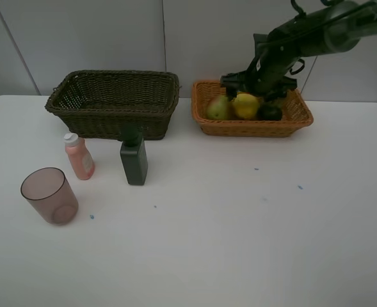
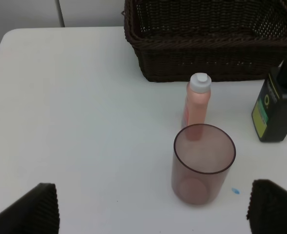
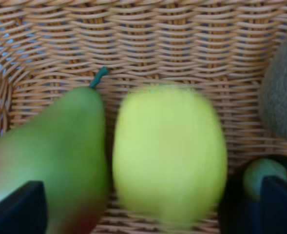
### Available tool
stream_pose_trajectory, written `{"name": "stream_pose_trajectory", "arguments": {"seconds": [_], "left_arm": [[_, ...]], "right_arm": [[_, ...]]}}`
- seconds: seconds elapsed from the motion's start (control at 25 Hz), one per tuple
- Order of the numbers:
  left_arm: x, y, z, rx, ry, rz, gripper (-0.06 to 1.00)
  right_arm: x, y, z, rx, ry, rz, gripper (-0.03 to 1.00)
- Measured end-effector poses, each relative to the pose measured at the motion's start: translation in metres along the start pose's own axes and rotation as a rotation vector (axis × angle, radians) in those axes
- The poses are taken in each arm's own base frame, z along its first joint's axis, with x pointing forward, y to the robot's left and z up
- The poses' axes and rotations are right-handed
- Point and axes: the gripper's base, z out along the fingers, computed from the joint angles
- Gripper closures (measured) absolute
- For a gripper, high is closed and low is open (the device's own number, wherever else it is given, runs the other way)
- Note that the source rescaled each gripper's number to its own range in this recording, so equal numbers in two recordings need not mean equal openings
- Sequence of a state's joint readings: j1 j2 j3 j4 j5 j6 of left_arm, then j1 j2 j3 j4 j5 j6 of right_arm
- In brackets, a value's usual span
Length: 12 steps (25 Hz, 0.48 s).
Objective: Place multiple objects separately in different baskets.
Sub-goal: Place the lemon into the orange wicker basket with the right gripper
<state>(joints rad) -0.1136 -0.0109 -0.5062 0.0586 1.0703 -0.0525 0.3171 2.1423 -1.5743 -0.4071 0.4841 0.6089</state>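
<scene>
Toward the table's (image 1: 239,224) far right edge, orange basket (image 1: 252,131): lemon (image 1: 246,105) lying inside, right gripper (image 1: 255,88) spread wide over it, holding nothing; best raised straight up, clear of green fruit (image 1: 218,107) alongside.

We see a white table (image 1: 239,243) flecked with a few blue specks (image 1: 299,187); the deeper basket (image 1: 111,102) is a dark brown-green weave, the shallower basket (image 1: 252,126) an orange-tan weave; the lemon (image 1: 246,105) is bright yellow; the pear-shaped fruit (image 1: 218,108) is green with a red blush and a green stem (image 3: 98,77); the mangosteen (image 1: 269,112) is near black, the kiwi (image 3: 282,97) dull brown-green; the pink bottle (image 1: 79,158) wears a white cap (image 1: 70,137); the dark green bottle (image 1: 134,163) carries a yellow-green label (image 2: 262,109); the cup (image 1: 49,195) is a translucent brownish pink.
</scene>
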Motion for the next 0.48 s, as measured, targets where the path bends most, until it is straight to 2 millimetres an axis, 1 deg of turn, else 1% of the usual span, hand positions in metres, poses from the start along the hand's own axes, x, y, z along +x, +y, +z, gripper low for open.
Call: {"name": "stream_pose_trajectory", "arguments": {"seconds": [0.08,0.16,0.48], "left_arm": [[0.0000,0.0000,0.0000,0.000,0.000,0.000,-0.06],[0.0000,0.0000,0.0000,0.000,0.000,0.000,-0.06],[0.0000,0.0000,0.0000,0.000,0.000,0.000,-0.06]], "right_arm": [[-0.0003,-0.0003,0.0000,0.003,-0.003,-0.011,0.01],[-0.0004,-0.0004,0.0000,0.005,-0.004,-0.014,-0.01],[-0.0011,0.0001,0.0000,-0.001,-0.013,-0.014,-0.02]]}}
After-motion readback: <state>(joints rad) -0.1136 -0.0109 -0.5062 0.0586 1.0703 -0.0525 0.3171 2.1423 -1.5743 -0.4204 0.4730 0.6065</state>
